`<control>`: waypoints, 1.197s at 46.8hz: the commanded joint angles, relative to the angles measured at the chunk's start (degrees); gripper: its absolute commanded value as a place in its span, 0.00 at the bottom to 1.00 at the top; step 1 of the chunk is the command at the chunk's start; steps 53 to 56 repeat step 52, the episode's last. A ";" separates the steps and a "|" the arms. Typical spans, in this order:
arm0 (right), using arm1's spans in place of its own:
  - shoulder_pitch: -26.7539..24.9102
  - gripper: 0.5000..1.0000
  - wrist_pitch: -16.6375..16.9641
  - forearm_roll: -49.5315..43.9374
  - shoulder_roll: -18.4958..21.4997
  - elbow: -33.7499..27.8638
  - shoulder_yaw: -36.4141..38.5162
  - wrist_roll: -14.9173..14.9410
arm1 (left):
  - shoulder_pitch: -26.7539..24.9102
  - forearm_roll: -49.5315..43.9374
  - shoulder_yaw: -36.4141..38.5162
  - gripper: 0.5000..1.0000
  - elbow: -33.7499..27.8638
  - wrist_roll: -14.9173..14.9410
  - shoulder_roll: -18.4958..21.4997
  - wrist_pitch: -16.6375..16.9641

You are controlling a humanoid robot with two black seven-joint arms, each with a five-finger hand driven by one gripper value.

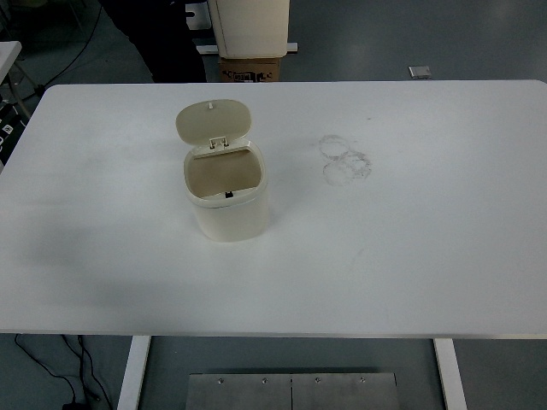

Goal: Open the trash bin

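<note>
Only the edge of the left robot hand shows at the far left of the frame, so how the fingers are set cannot be told. A cream trash bin (229, 203) stands alone on the white desk (410, 256), left of centre and toward the far half of the top. Its oval lid (213, 120) is flipped up and back on the rear hinge, standing nearly upright, and the open mouth shows a tan interior. A small dark latch notch sits at the front rim of the opening. No brand, label or writing can be read on the bin or lid.

To the right of the bin, well apart from it, faint grey ring marks (346, 159) smudge the desk surface. Beyond the far edge stands a cream-coloured unit (249, 24) over a brown cardboard box (249, 68); the print on the box is too small to read. A small grey square object (418, 72) lies on the floor farther right. Cables (51, 376) trail on the floor beneath the near left corner.
</note>
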 commanded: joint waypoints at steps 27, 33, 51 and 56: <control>0.00 0.98 0.00 0.00 0.00 0.00 -0.02 0.00 | 1.30 -0.85 -0.58 1.00 0.34 -0.89 -1.66 0.36; 0.00 0.98 0.00 -0.17 0.00 0.00 -0.02 0.00 | 1.39 -0.85 -0.58 1.00 0.34 -0.89 -1.66 0.36; 0.44 0.98 0.00 0.09 0.00 0.00 0.07 0.17 | 2.36 -0.76 -0.58 1.00 0.34 -0.89 -2.02 0.18; 0.44 0.98 0.00 0.09 0.00 0.09 0.07 0.18 | 2.36 -0.76 -0.58 1.00 0.34 -0.89 -1.93 0.18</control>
